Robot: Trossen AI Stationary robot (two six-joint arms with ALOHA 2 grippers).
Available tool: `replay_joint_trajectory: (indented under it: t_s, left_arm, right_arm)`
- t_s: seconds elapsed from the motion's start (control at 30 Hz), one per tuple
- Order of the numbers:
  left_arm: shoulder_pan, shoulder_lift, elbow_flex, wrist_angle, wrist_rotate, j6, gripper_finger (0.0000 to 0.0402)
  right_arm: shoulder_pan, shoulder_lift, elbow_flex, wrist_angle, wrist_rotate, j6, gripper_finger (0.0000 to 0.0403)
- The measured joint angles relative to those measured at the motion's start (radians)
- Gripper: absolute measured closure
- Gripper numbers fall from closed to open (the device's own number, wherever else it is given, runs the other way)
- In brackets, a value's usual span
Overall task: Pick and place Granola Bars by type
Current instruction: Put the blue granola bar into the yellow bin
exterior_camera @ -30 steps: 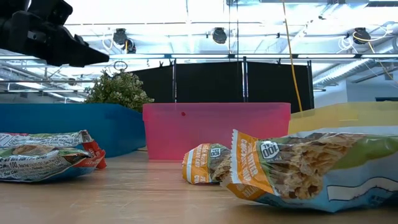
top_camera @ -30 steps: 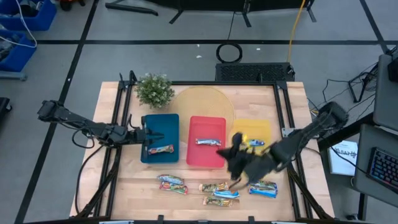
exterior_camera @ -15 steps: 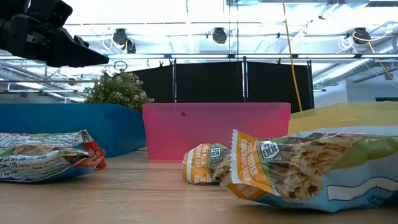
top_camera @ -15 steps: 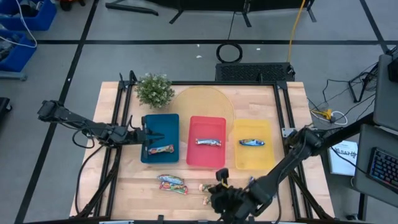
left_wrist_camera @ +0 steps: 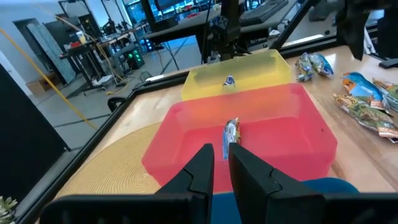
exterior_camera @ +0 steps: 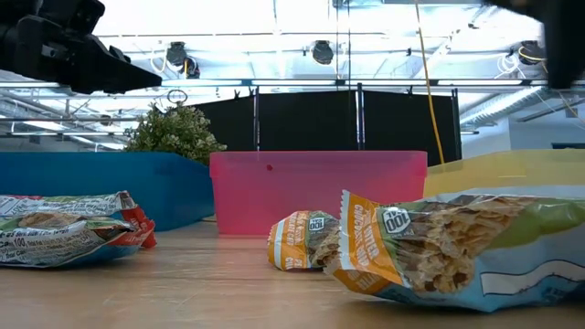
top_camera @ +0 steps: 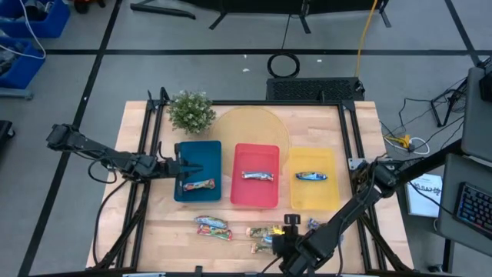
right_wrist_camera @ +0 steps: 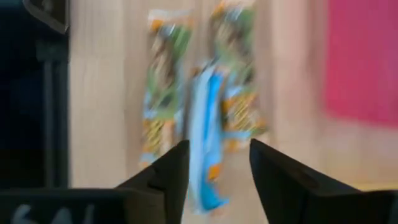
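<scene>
Granola Bars (top_camera: 213, 228): loose on counter (top_camera: 154, 231) front
Right pincer (right_wrist_camera: 214, 163): spread above them
Left pincer (left_wrist_camera: 221, 163): nearly pressed together, over blue tray (top_camera: 207, 158)

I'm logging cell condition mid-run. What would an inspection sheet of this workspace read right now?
Surface: pale wooden table in a black frame.
Job's things: one shiny-wrapped granola bar in each of the blue tray, pink tray and yellow tray; more loose bars along the front edge.
Clutter: small green potted plant, round woven mat.
Grippers: left gripper over the blue tray, slightly open; right gripper open above the loose bars.
Cables: yellow cable on the floor.
Surroundings: nothing seen of people.
</scene>
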Motion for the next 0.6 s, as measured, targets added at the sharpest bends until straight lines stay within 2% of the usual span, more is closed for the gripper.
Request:
replay_joint_trajectory:
  t_s: [0.1, 0.37, 0.6]
  left_arm:
    - [0.000, 0.000, 0.000, 0.000, 0.000, -0.001, 0.0344]
    - [0.000, 0.000, 0.000, 0.000, 0.000, -0.011, 0.0344]
    - [0.000, 0.000, 0.000, 0.000, 0.000, -0.012, 0.0344]
  right_arm:
    - [0.010, 0.001, -0.034, 0.003, -0.046, 0.046, 0.0222]
    - [0.028, 0.001, -0.154, 0.046, -0.054, 0.049, 0.0202]
    - [0.026, 0.000, -0.266, 0.190, -0.055, -0.006, 0.0184]
